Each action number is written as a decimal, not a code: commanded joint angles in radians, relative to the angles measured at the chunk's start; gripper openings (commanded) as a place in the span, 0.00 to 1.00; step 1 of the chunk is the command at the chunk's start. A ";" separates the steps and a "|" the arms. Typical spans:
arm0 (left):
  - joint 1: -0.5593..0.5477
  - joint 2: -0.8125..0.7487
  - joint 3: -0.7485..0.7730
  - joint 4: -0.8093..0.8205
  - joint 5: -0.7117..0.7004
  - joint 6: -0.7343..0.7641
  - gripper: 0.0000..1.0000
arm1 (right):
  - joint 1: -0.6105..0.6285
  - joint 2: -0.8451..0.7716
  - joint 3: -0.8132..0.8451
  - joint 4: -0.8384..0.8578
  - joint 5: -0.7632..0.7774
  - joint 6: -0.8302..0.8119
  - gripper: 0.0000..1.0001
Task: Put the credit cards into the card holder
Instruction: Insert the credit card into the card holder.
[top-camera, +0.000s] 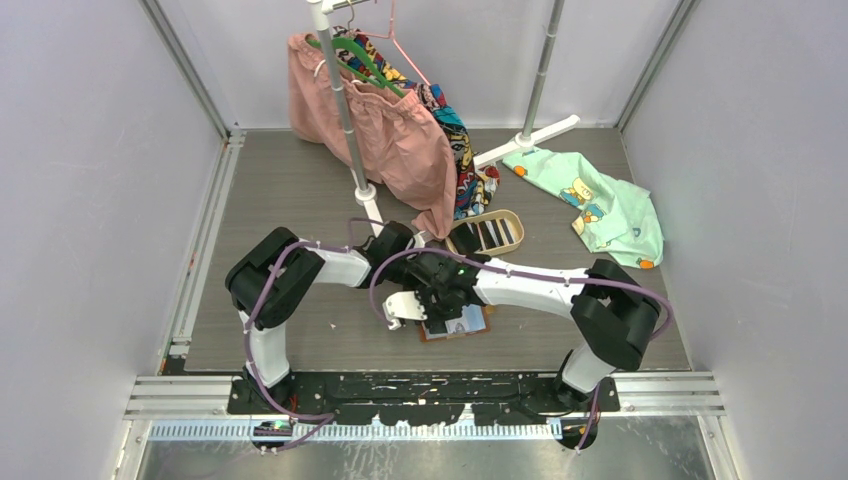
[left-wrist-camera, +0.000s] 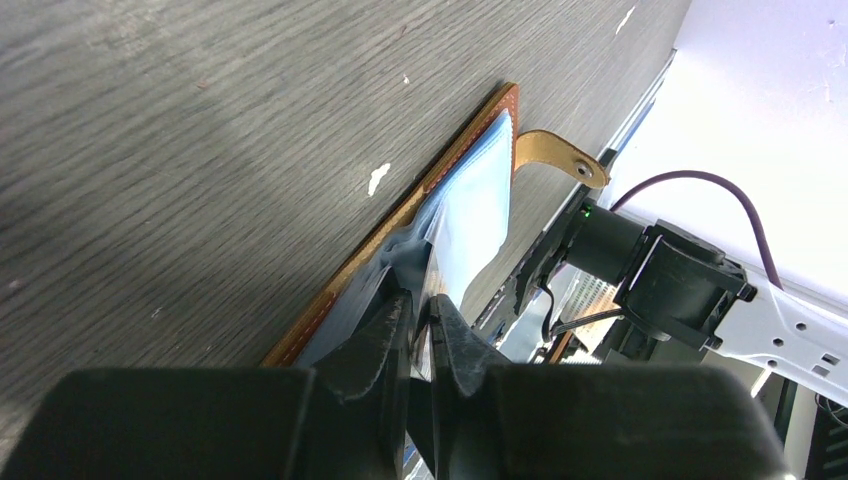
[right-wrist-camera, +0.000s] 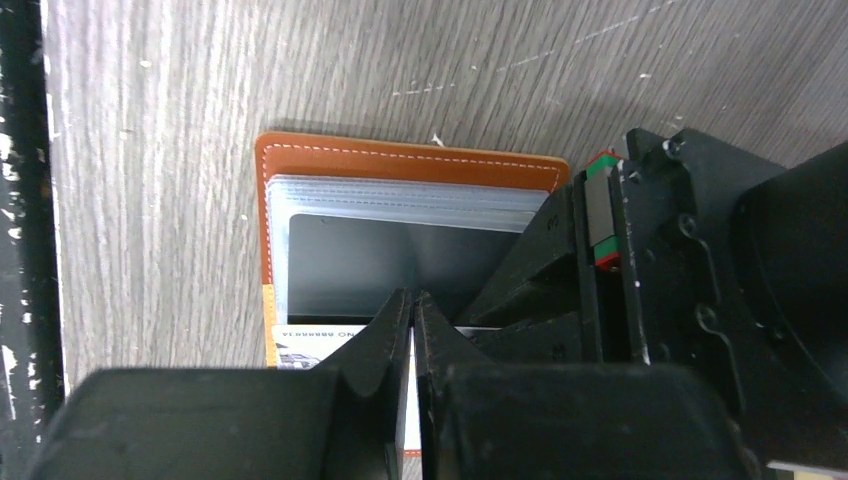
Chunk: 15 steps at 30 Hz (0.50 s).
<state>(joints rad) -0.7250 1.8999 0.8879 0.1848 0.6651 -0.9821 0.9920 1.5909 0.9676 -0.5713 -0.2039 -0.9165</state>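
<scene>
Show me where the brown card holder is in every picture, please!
Top external: the card holder lies just below centre, partly covered, on the grey wood-grain table.
Left wrist: it runs slantwise from bottom centre toward the upper right, with its snap strap at the far end.
Right wrist: left of centre, lying open.
Shared landmark: the grey wood-grain table under it.

The left arm and right arm rise from their bases, elbows out wide, forearms folding inward until the wrists nearly meet in the middle. The left hand points down, fingers almost together with a thin slit between. The right hand, close beside it, is pinched nearly closed.
</scene>
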 joint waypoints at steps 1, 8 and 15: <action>-0.005 0.018 -0.015 -0.044 -0.020 0.040 0.15 | 0.003 0.004 -0.010 0.024 0.061 0.002 0.10; -0.005 0.016 -0.014 -0.048 -0.019 0.042 0.20 | -0.037 -0.021 -0.038 0.004 0.059 -0.005 0.10; -0.005 0.018 -0.010 -0.054 -0.018 0.046 0.26 | -0.060 -0.031 -0.056 -0.012 0.062 -0.014 0.10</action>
<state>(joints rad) -0.7261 1.8999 0.8879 0.1947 0.6781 -0.9821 0.9440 1.5967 0.9188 -0.5659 -0.1581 -0.9180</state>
